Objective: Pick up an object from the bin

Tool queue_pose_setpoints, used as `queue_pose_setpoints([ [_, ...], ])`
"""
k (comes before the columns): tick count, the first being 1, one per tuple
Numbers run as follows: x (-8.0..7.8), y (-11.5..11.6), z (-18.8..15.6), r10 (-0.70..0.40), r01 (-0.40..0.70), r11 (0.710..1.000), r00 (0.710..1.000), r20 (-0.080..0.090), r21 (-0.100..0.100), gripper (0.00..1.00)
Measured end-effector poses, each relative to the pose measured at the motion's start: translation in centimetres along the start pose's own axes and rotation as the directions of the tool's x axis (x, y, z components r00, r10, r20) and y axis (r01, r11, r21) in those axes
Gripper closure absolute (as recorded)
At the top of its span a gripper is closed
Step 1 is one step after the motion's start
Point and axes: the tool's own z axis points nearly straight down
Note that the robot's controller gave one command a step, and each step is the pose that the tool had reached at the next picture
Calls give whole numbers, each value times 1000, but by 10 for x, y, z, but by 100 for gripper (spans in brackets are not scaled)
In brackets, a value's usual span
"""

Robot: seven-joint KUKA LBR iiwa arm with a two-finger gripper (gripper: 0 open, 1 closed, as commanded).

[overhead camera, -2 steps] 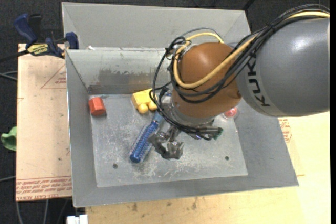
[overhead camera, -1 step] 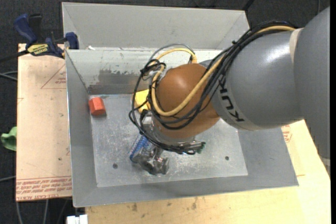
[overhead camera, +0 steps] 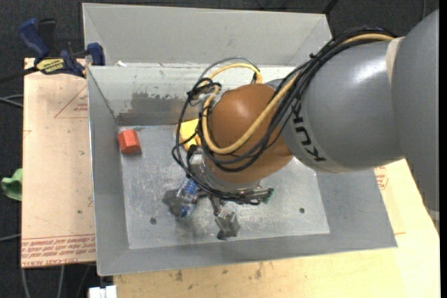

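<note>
My gripper [overhead camera: 199, 214] is low over the front middle of the bin, under the orange wrist cover. Its two grey fingers [overhead camera: 225, 224] stand spread apart and open, tips close to the floor. A small blue and white thing [overhead camera: 188, 192] lies right by the left finger, on its inner side; whether they touch I cannot tell. Something yellow [overhead camera: 186, 130] peeks out behind the cover, mostly hidden. A bit of green [overhead camera: 264, 197] shows at the cover's right edge.
A small red block [overhead camera: 129, 142] rests on the bin floor at the left, near the back wall, well apart from the gripper. The arm and its cover hide the middle of the bin.
</note>
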Motion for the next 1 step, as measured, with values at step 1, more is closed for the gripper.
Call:
queue_pose_setpoints([
  [1, -17, -52, 16, -152, 152, 988, 988, 2, 3, 0],
])
